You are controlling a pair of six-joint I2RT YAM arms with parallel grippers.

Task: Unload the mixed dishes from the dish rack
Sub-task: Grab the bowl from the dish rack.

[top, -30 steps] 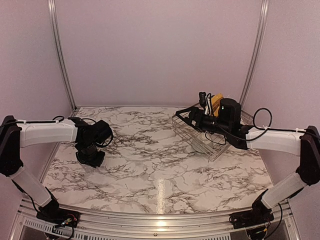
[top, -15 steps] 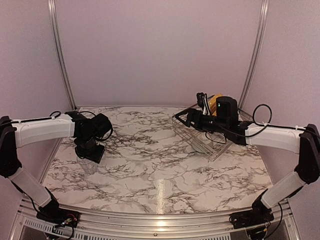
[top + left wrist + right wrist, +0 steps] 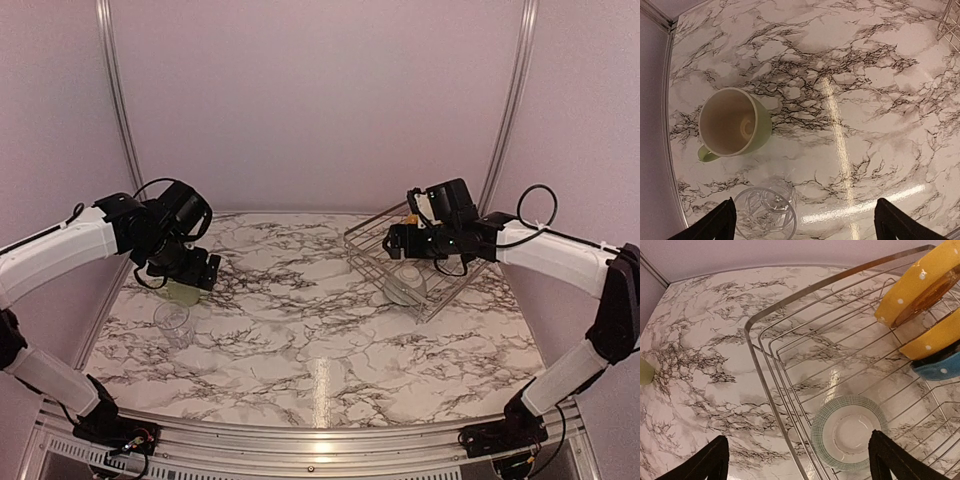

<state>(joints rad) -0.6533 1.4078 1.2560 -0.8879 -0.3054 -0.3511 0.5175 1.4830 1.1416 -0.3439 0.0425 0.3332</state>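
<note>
Tabletop (image 3: 865,100) with marble veining is gleaming between lilac walls (image 3: 320,100); I'm holding my left gripper (image 3: 805,227) and right gripper (image 3: 800,460) wide apart.

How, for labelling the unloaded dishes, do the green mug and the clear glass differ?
The mug is opaque pale green with a cream inside; the glass is see-through. The mug has a side handle; the glass shows none. The mug stands farther back on the marble table, the glass nearer the front. Both stand upright, mouth up.
</note>
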